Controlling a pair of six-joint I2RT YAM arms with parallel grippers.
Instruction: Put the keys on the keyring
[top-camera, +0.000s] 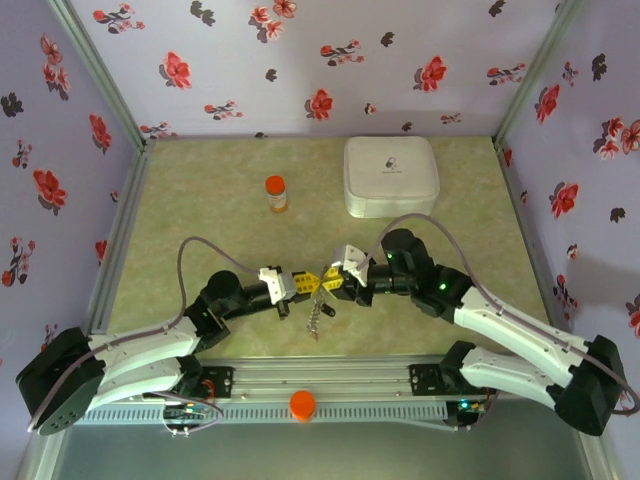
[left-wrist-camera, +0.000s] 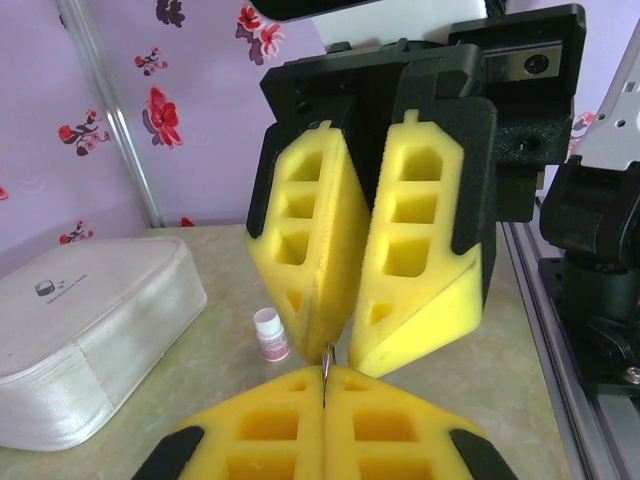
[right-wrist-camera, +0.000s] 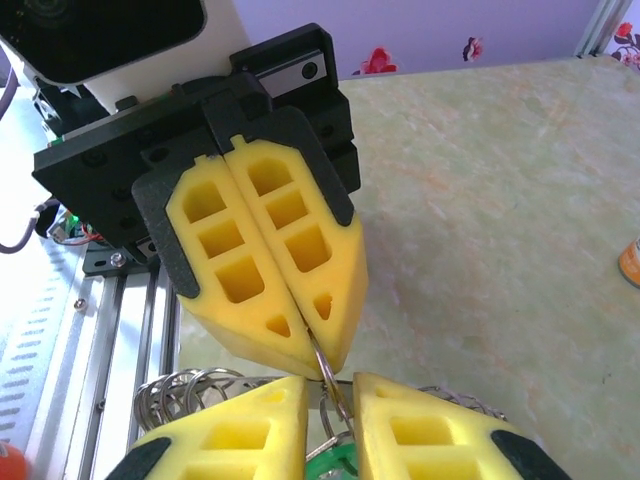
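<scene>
My two grippers meet tip to tip above the near middle of the table. The left gripper (top-camera: 308, 287) (left-wrist-camera: 325, 385) is shut on a thin metal loop (left-wrist-camera: 326, 362) (right-wrist-camera: 328, 372). That loop runs into the gap between the yellow fingers of my right gripper (top-camera: 328, 283) (right-wrist-camera: 330, 395), whose jaws stand slightly apart. The keyring (top-camera: 318, 318), a dark string of wire coils (right-wrist-camera: 175, 390), hangs under both grippers. A green key head (right-wrist-camera: 345, 465) shows low in the right gripper's gap. I cannot tell whether the fingers touch it. Other keys are hidden.
An orange bottle (top-camera: 276, 193) stands at the back centre-left and a white rounded-square case (top-camera: 390, 175) (left-wrist-camera: 80, 340) at the back right. A small white bottle with a pink label (left-wrist-camera: 270, 335) stands near the case. An orange knob (top-camera: 302, 404) sits on the front rail.
</scene>
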